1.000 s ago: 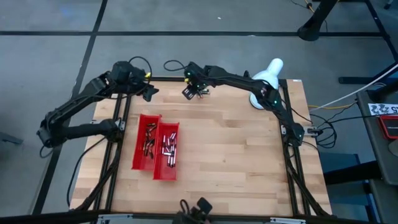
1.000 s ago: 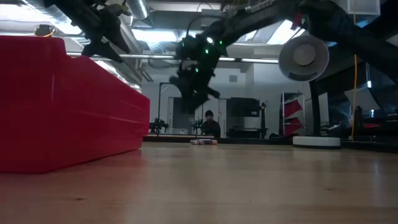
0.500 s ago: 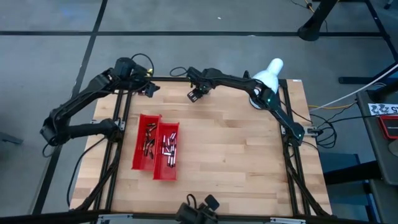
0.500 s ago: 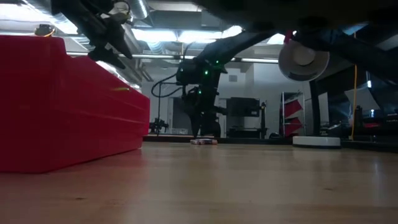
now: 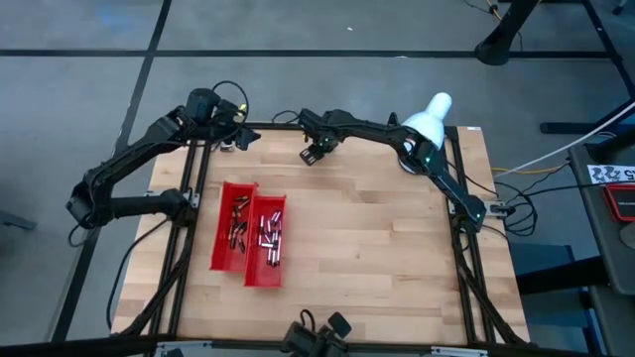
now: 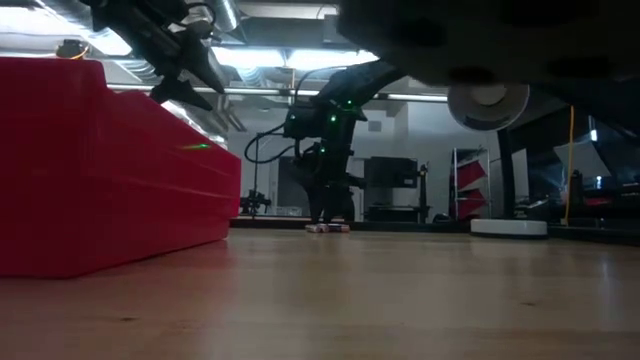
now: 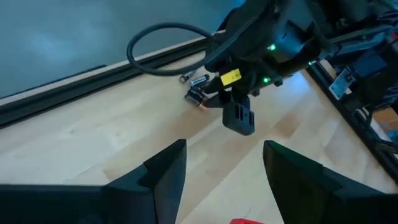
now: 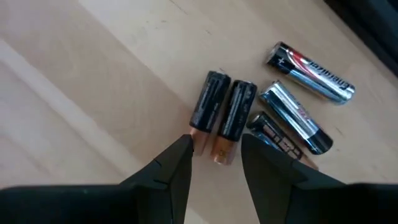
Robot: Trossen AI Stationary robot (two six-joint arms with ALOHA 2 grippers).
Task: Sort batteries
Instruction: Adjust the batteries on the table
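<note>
Several loose batteries (image 8: 292,112) lie on the wood near the table's far edge, hidden behind my right gripper in the high view (image 5: 319,145) and small in the low view (image 6: 328,228). Three of them are black with copper-coloured ends (image 8: 222,118); the others are silvery. My right gripper (image 8: 216,149) is open and low over two of the black ones, a finger on either side of their copper ends. It also shows in the high view (image 5: 315,152). My left gripper (image 7: 224,163) is open and raised by the table's far left corner (image 5: 233,140). More batteries (image 5: 269,233) lie in the two red trays (image 5: 230,260). My right gripper comes down from above along those two black batteries. One fingertip (image 8: 185,148) stands right beside a copper end (image 8: 198,138). I cannot tell whether it touches. The batteries lie flat on the table.
A white lamp-like object (image 5: 425,121) stands at the far right corner. The two red trays sit side by side left of the table's middle and fill the left of the low view (image 6: 100,170). Bare wood (image 5: 387,248) lies to their right. A black cable (image 7: 161,46) loops beyond the far edge.
My right gripper has come down from well above the table to just over the loose batteries at the far edge. My left gripper has shifted a little toward the far edge and to the right.
</note>
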